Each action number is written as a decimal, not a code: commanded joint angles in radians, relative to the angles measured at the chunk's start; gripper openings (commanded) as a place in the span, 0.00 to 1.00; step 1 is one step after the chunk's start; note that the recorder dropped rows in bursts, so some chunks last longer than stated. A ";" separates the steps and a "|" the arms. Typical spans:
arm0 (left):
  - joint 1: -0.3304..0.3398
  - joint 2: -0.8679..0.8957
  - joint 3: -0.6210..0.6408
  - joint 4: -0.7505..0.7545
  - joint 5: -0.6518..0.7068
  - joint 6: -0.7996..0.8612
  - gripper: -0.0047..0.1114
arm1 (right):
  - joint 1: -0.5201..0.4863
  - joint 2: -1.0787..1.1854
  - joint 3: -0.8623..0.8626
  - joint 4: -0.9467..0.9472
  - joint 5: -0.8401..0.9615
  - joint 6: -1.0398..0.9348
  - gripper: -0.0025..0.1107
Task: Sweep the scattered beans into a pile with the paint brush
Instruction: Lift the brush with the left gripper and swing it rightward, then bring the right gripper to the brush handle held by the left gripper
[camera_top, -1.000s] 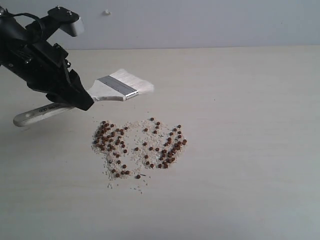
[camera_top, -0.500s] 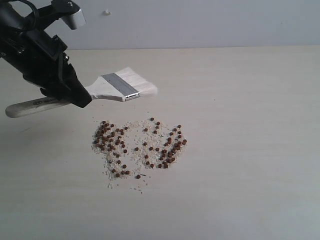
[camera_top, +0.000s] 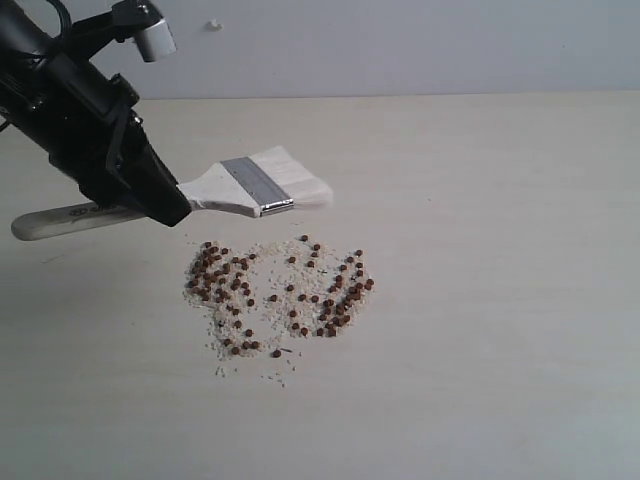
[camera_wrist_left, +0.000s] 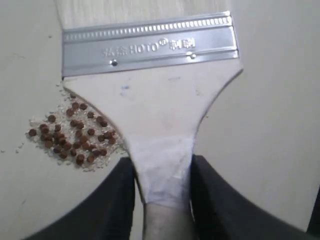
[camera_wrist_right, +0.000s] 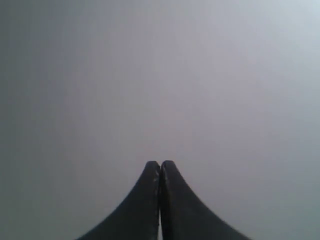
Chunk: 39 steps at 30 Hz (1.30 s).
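Left jaws grip the paint brush (camera_wrist_left: 152, 115); right jaws, closed, appear only wrist-side.

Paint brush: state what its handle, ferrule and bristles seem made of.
The paint brush handle looks like pale bare wood, matte. The ferrule appears thin bright metal: shiny, ribbed, stamped, riveted. The bristles are off-white soft fibre; natural or synthetic, cannot tell.

Scattered beans (camera_top: 278, 295) lie on the worktop (camera_top: 500, 300), left of centre. The paint brush (camera_top: 255, 186) is behind them, its handle leftward in the left claw (camera_top: 172, 206).
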 joint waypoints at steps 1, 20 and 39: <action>-0.005 -0.003 -0.008 -0.047 0.035 0.024 0.04 | -0.007 0.140 -0.146 -0.651 -0.049 0.247 0.02; -0.005 0.022 -0.008 -0.095 0.016 0.024 0.04 | 0.384 0.985 -0.582 -1.538 0.781 0.139 0.13; -0.005 0.046 -0.008 -0.181 0.048 0.073 0.04 | 1.144 1.085 -0.555 -1.040 0.907 -0.303 0.59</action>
